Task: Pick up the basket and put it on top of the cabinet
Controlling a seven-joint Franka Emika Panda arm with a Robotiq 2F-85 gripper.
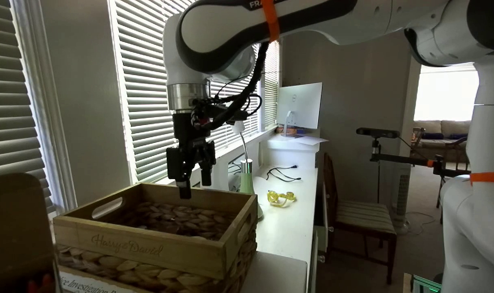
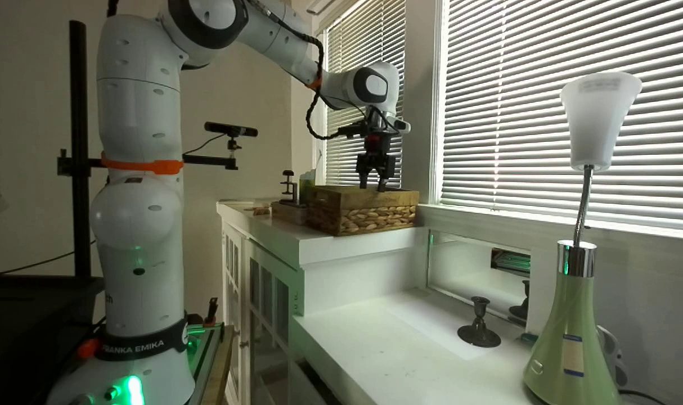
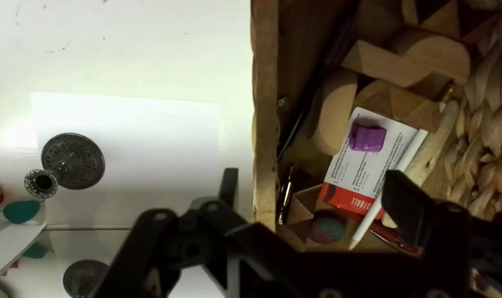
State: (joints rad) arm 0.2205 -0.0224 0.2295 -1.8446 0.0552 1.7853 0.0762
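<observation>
The basket [image 1: 149, 246] is a tan woven box with a wooden rim. It stands on the raised part of the white cabinet [image 2: 353, 247] in an exterior view [image 2: 378, 219]. My gripper [image 1: 195, 188] is open and points down at one basket wall, also in an exterior view [image 2: 373, 185]. In the wrist view the gripper [image 3: 312, 180] has one finger outside the basket rim [image 3: 265, 103] and one over the inside. Nothing is held between the fingers. I cannot tell how far the fingertips reach below the rim. Wooden pieces, a card [image 3: 371, 157] and a white pencil lie inside the basket.
A green lamp [image 2: 572, 337] and a dark candlestick [image 2: 479, 326] stand on the lower cabinet surface. A clamp [image 2: 288, 185] and small box are beside the basket. Yellow tape [image 1: 277, 197] and a black cable [image 1: 285, 175] lie farther along. Window blinds [image 1: 149, 101] run close behind.
</observation>
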